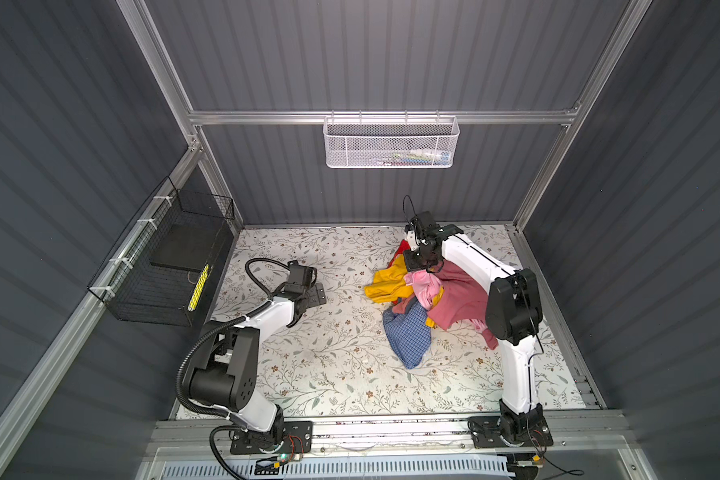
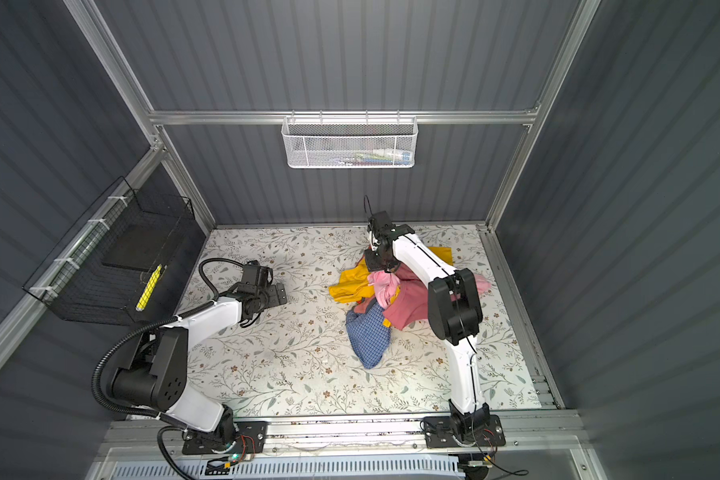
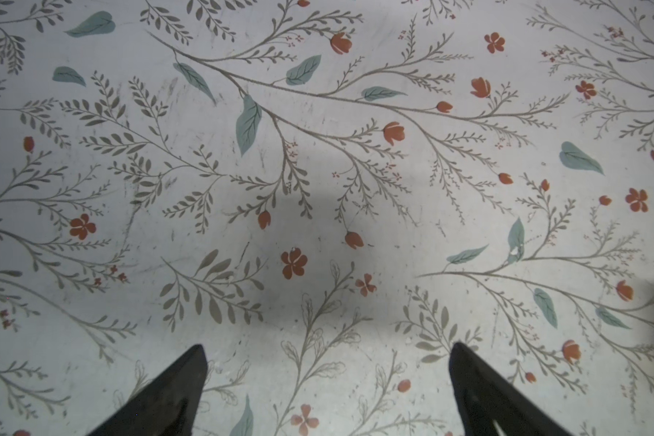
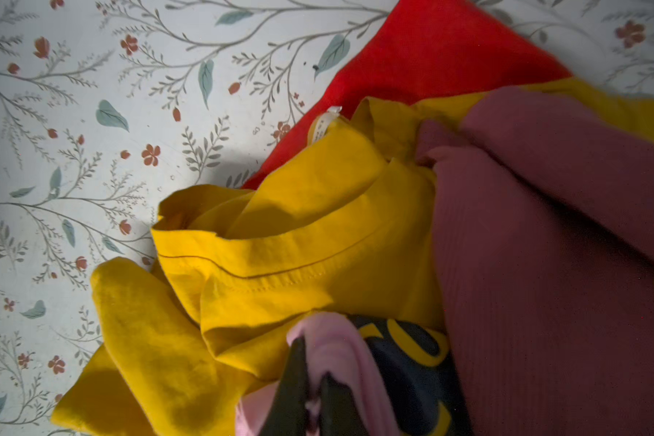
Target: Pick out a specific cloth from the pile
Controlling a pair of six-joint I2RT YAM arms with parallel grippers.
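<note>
The cloth [image 1: 424,286] [image 2: 385,287], light baby-pink, lies bunched on top of the pile [image 1: 458,307] at the right of the floral table. My right gripper [image 1: 431,269] [image 2: 391,270] [image 4: 313,358] hangs over the pile's far side, shut on a fold of the pink cloth [image 4: 340,339], which bulges out around the black fingertips. Yellow [image 4: 299,234], dusty rose-red [image 4: 563,245] and bright red [image 4: 442,56] garments lie under and around it. A blue checked shirt [image 1: 406,336] trails toward the front. My left gripper [image 1: 319,295] [image 2: 279,293] [image 3: 327,351] stands open over bare table, far left of the pile.
A dark fabric with yellow print [image 4: 412,358] shows beside the pink fold. A white mesh basket [image 1: 391,141] hangs on the back wall. A black wire basket [image 1: 171,266] hangs on the left wall. The floral table [image 1: 329,365] stretches between the two arms.
</note>
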